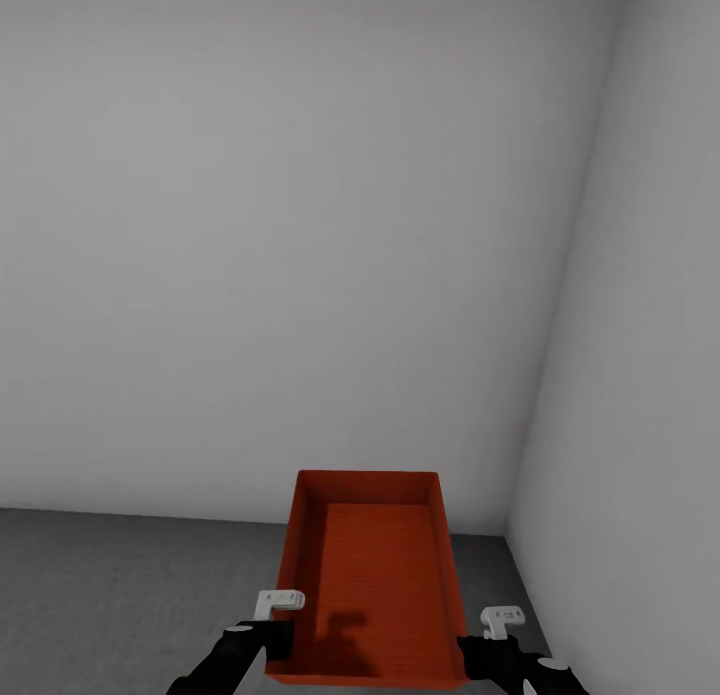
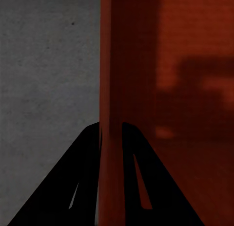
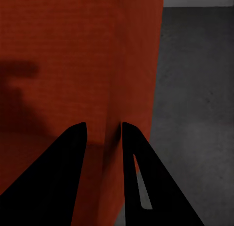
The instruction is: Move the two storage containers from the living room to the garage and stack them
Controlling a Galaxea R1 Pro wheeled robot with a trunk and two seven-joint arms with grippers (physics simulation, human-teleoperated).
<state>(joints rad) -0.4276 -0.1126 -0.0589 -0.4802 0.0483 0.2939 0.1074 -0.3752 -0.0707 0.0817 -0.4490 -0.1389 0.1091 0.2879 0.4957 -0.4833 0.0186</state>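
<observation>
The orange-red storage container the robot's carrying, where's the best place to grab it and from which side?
Grip the storage container by its thin long side walls, one gripper per side, coming down over the open top near the robot's end. There is no lid or handle, so each upright wall fits between two fingers. That is how the left gripper and right gripper hold it now.

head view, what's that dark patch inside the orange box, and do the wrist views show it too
Head view: a pincer's shadow on the storage container floor, near edge. Left wrist view: blocky shadow on the inner surface, soft-edged. Right wrist view: a fainter shadow on the orange, concrete floor evenly lit beside it.
</observation>
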